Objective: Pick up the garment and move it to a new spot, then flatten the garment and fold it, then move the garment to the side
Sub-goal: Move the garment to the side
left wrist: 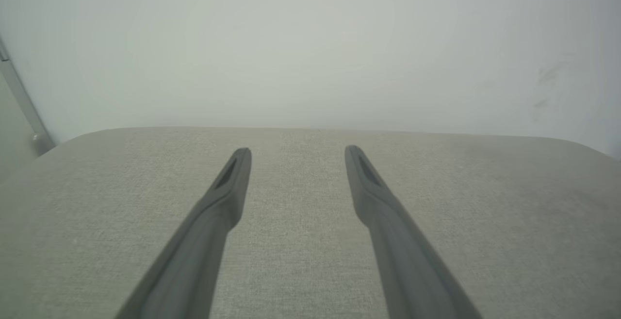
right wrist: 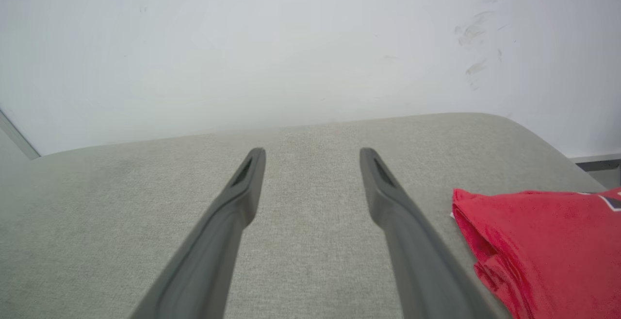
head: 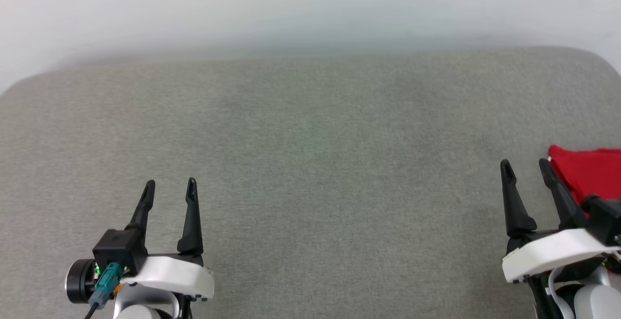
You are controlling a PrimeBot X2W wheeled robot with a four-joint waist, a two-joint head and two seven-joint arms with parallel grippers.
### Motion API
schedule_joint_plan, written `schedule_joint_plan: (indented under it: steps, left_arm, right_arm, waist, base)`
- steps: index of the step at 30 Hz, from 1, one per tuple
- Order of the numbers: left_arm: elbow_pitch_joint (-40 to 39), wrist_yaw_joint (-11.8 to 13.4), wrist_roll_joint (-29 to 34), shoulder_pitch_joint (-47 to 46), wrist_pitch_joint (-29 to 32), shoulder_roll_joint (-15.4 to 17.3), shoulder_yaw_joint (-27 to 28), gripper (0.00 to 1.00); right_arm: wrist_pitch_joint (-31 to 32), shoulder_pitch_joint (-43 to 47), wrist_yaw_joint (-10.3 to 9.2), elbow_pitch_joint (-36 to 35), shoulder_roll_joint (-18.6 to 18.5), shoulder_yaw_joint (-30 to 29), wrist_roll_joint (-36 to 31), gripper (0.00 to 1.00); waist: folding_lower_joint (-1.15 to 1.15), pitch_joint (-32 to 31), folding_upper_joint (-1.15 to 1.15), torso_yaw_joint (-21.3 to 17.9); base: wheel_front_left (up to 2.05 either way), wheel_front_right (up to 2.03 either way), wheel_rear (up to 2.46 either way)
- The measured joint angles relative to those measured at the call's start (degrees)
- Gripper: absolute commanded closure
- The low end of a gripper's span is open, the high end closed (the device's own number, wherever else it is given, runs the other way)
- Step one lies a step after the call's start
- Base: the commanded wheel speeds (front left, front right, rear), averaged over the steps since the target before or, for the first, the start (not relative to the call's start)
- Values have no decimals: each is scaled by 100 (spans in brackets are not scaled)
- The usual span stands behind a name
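Head view: grey fabric-covered worktop (head: 310, 173), pale wall (head: 310, 8) behind its far edge. Left end effector (head: 171, 183) at lower left, its 2 dark fingers spread apart over bare fabric, nothing between them. Right end effector (head: 524, 162) at lower right, fingers likewise apart, gripping nothing. The garment (head: 589, 173), red, lies bunched on the worktop at the right edge of frame, just beside the right end effector's outer finger and partly hidden behind its wrist.

Right wrist view: garment sits right of the fingers, rumpled in layers, with a sliver of white and dark trim at its far corner. Cannot tell whether finger touches cloth.

Left wrist view: fingers splayed over plain fabric, wall beyond.
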Motion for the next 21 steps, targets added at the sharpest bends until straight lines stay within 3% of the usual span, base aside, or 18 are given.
schedule_joint_plan:
  steps: [8,21]
  left_arm:
    - [112,-62,-20,285,-15,33,34,0]
    - [299,-220,-49,511,-23,7,100,0]
  right_arm:
    - [172,563,0,-656,56,103,-44,0]
    - [437,1010,0,-1089,103,204,-147,0]
  waist:
    - [0,-375,0,183]
    - [0,-729,0,229]
  base:
    - [0,0,0]
    - [0,0,0]
